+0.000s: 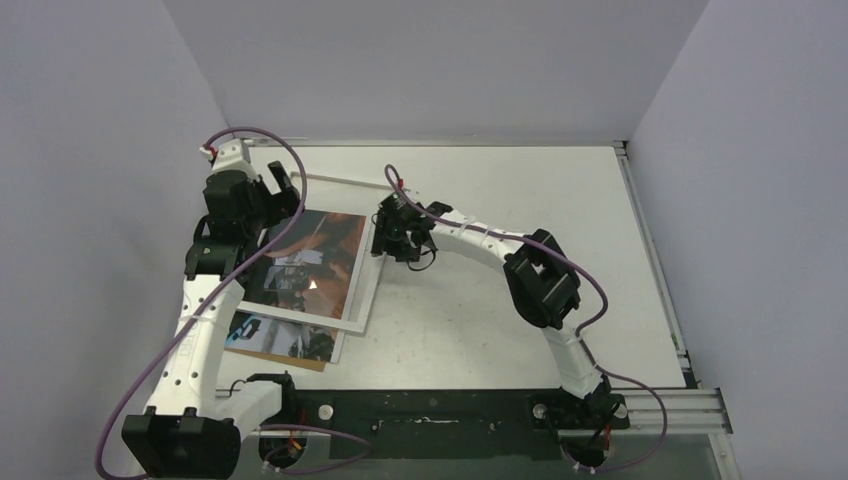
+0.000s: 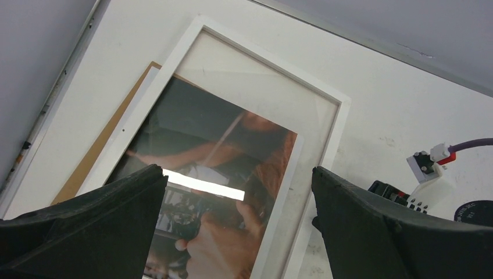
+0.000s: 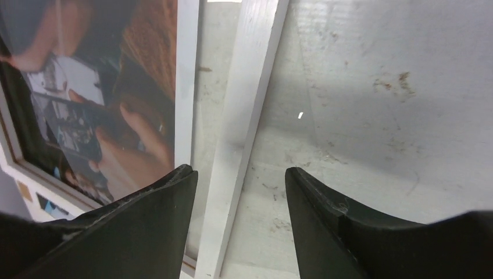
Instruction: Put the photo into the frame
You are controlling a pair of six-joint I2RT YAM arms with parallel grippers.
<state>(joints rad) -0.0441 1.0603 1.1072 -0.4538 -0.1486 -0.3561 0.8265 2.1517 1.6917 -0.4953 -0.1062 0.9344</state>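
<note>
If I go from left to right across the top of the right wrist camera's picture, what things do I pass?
photo → frame, its white side bar → table

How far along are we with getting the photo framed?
Done: the frame lies over the photo, which shows through the pane. In hand: the right pincer straddles the frame's long rail, not gripping; left pincer open above. Left: squaring up; the photo's lower end pokes past the near rail.
</note>
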